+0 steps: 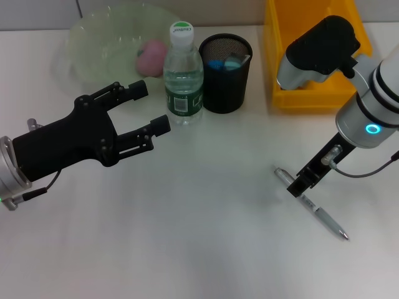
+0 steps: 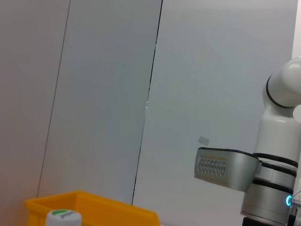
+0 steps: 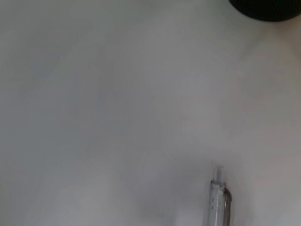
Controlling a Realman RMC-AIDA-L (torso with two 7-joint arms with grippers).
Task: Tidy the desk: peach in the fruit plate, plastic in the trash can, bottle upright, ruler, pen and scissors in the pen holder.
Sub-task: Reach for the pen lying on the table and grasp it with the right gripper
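pen [image 1: 310, 204] flat on desk | bottle [image 1: 183, 73] upright | peach [image 1: 151, 56] in fruit plate [image 1: 93, 43]

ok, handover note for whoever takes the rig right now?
Left end effector: open, holding nothing, hovering near the bottle.
Right end effector: down at the pen on the desk; grip unclear.
Done: peach in the fruit plate, bottle upright, items already in the pen holder.
Left: pen into the holder. No loose plastic visible.

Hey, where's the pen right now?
In the head view the pen lies flat on the white desk on the robot's right side, under the right gripper, in front of the yellow bin.
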